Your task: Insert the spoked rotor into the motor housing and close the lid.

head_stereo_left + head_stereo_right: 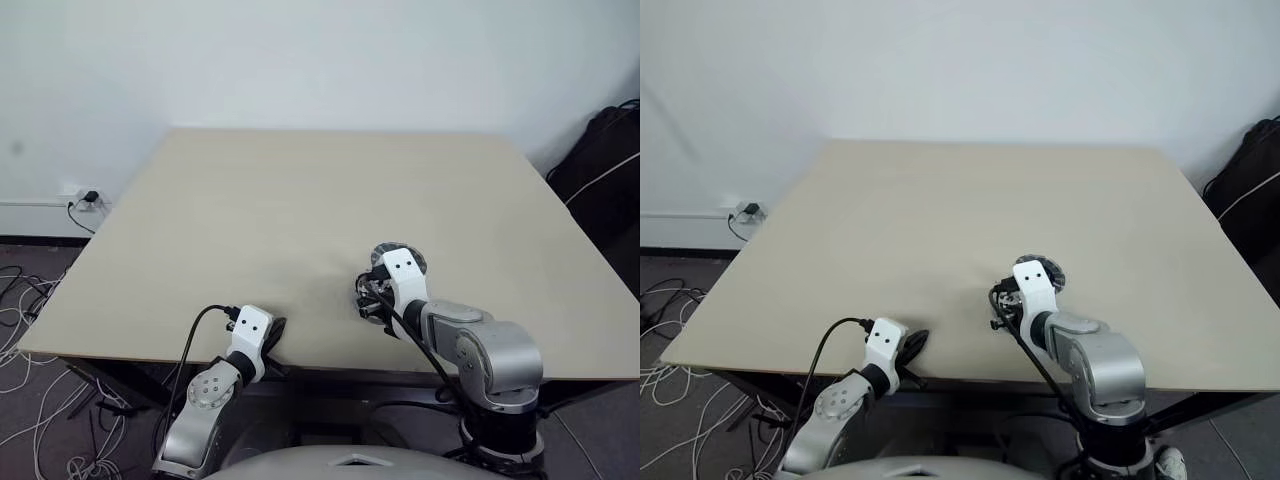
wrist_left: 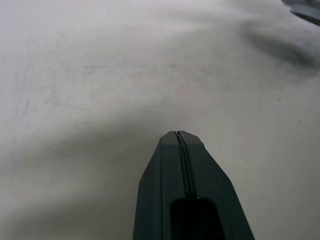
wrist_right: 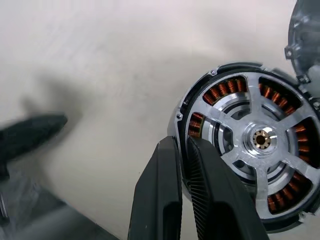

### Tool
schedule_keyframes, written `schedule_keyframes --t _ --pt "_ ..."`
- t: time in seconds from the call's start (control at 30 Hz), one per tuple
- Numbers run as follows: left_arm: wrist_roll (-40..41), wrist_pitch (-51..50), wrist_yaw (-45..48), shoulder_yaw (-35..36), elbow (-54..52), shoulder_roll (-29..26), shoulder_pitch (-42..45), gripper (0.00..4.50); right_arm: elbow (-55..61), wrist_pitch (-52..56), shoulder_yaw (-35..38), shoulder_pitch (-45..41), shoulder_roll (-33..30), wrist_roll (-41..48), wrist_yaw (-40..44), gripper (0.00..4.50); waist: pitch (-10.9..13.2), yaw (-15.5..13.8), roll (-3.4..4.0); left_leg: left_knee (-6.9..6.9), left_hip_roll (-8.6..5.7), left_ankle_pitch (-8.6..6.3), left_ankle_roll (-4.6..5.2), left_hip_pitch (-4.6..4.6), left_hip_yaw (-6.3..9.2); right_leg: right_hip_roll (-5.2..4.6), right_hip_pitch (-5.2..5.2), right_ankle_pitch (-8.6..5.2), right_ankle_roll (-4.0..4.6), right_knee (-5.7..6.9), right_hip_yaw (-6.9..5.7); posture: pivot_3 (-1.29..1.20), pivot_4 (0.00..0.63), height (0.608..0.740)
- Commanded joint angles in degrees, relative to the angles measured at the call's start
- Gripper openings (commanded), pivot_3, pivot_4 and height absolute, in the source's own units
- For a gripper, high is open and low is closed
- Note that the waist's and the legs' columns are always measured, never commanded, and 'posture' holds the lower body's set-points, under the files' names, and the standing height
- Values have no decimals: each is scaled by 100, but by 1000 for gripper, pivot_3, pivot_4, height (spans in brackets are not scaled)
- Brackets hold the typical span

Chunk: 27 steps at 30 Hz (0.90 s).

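right wrist view: spoked rotor [image 3: 262,139] face-up in motor housing [image 3: 218,91], right gripper [image 3: 183,148] pinching rim

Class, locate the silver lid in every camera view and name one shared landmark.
Left eye: lid just beyond the right arm's wrist.
Right eye: same place.
Right wrist: beside the spoked wheel.
Left wrist: cannot tell.
Shared landmark: the table.

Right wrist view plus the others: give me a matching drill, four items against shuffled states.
1 left gripper
2 right gripper
3 lid
4 motor housing

a coppery windings behind silver spokes
b silvery, beside the dark rim
c shut on nothing, over the bare table
d pinching the spoked rotor by its rim

Pairs: 1-c, 2-d, 3-b, 4-a
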State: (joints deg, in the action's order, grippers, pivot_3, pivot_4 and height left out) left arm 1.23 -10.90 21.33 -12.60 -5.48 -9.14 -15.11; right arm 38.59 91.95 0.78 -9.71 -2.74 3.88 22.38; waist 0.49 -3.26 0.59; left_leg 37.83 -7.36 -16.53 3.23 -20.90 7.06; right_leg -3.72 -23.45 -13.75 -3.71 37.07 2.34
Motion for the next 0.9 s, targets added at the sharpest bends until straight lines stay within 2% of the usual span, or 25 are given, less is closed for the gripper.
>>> schedule_keyframes --t 0.03,0.17,0.33,0.73,0.9 --pt "75 124 37 -26 -66 19 66 0 310 55 423 -104 536 122 -372 4 -2 50 14 0 0 0 0 0 0 1 0 0 0 1 0 0 0 740" --pt "77 152 42 -40 -7 37 81 0 184 55 771 -222 1227 181 -797 4 -5 101 36 -1 -3 0 0 2 -3 1 -2 0 0 6 2 0 0 740" --pt "83 197 33 -37 66 39 99 0 -171 55 1074 -420 1805 221 -1456 4 -6 121 41 0 -4 2 -3 6 -4 1 -2 0 0 12 3 0 0 740" --pt "102 306 38 7 184 9 124 0 -808 55 990 -721 2467 847 -2310 4 6 235 65 -2 -3 8 -10 16 -7 0 -18 -13 17 61 13 0 0 740" --pt "96 356 45 13 249 -1 139 0 -1071 55 907 -800 2466 1191 -2530 4 6 255 65 0 -4 9 -10 16 -9 0 -19 -12 17 66 15 0 0 740"
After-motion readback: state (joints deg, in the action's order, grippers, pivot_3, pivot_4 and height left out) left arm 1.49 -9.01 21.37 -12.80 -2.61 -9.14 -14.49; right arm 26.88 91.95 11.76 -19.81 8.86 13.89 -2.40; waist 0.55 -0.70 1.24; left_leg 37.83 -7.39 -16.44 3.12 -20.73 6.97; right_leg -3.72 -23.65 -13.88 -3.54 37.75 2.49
